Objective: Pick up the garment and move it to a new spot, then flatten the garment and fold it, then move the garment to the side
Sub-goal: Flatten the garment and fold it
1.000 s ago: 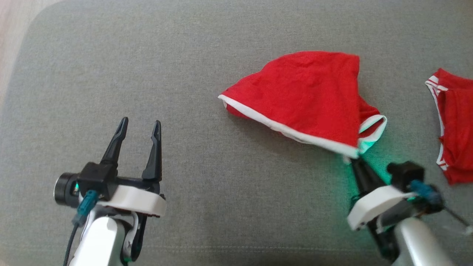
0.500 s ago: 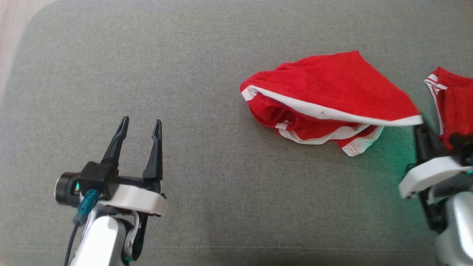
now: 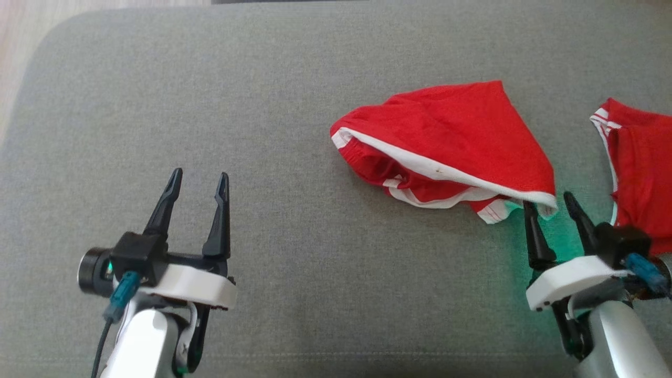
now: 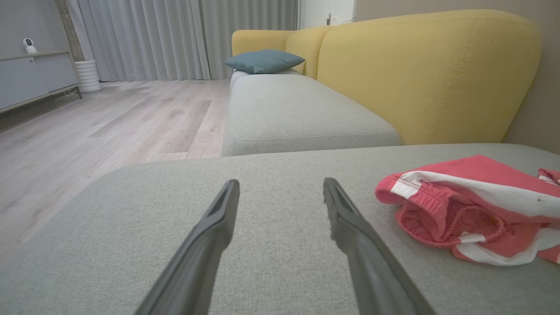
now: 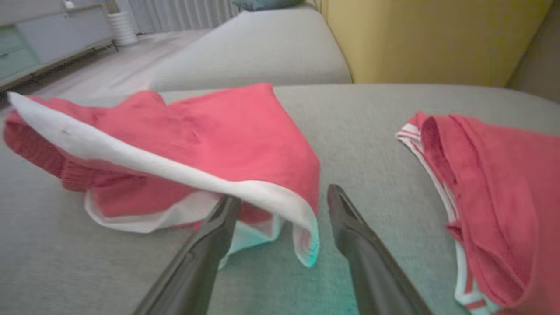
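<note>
The garment [image 3: 446, 134] is a pair of red shorts with white trim, lying crumpled right of centre on the grey cushion [image 3: 294, 252]; the left wrist view has the garment [image 4: 472, 205] at its right. My right gripper [image 3: 547, 199] stands open at the garment's near right corner. In the right wrist view the white-hemmed corner [image 5: 302, 232] droops loose between the spread fingers of that gripper [image 5: 283, 194], not pinched. My left gripper [image 3: 200, 173] is open and holds nothing at the lower left, well away from the cloth, as the left wrist view also shows it [image 4: 281, 181].
A second red piece with white stripes [image 3: 640, 173] lies at the right edge, close to my right gripper; the right wrist view shows this piece [image 5: 494, 197] too. A yellow sofa back [image 4: 428, 74] rises behind the cushion. Wooden floor [image 4: 109, 127] lies past the cushion's left edge.
My right gripper pulled the garment's hem to the right, then opened and let it go; the cloth has settled folded over itself. The left arm has not moved.
</note>
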{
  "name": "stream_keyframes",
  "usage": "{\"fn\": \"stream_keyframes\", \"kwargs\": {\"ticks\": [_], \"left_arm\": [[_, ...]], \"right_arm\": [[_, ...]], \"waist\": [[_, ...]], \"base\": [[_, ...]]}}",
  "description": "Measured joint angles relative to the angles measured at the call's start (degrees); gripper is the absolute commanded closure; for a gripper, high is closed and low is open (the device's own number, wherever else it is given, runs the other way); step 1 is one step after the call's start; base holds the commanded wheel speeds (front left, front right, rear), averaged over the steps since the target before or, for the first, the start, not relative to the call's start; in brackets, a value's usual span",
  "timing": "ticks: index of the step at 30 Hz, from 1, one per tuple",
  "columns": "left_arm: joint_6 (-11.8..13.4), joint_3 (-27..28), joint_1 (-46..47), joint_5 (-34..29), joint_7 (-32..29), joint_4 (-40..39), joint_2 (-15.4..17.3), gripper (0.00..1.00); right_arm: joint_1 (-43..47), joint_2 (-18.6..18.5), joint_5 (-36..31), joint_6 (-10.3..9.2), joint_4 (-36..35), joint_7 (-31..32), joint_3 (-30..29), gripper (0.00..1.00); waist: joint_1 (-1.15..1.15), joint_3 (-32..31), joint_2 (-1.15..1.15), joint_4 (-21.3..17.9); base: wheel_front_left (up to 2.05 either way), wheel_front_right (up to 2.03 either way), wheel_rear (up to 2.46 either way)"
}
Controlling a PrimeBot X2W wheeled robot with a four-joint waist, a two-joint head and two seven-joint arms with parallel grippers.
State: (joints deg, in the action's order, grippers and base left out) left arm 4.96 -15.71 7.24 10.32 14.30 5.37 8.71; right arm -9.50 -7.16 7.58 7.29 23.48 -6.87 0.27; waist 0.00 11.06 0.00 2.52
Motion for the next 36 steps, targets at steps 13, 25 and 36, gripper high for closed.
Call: {"fn": "stream_keyframes", "kwargs": {"ticks": [13,25,36], "left_arm": [[1.7,1.3,-3.9,-0.1,0.0,-0.3,0.1,0.00],[2.6,1.3,-4.9,-0.2,0.0,-1.4,0.4,0.00],[0.4,-1.3,-3.6,-0.2,-1.3,-1.5,0.9,0.00]], "right_arm": [[9.3,2.2,1.2,0.00,-22.4,0.7,1.3,0.00],[13.2,3.1,2.0,0.00,-28.5,4.9,1.2,0.00],[13.3,3.5,2.6,0.00,-29.5,5.0,1.2,0.00]], "waist": [[0.00,-3.5,0.00,-1.4],[0.00,-4.6,0.00,-1.8],[0.00,-3.2,0.00,-1.9]], "base": [[0.00,0.00,0.00],[0.00,0.00,0.00],[0.00,0.00,0.00]]}}
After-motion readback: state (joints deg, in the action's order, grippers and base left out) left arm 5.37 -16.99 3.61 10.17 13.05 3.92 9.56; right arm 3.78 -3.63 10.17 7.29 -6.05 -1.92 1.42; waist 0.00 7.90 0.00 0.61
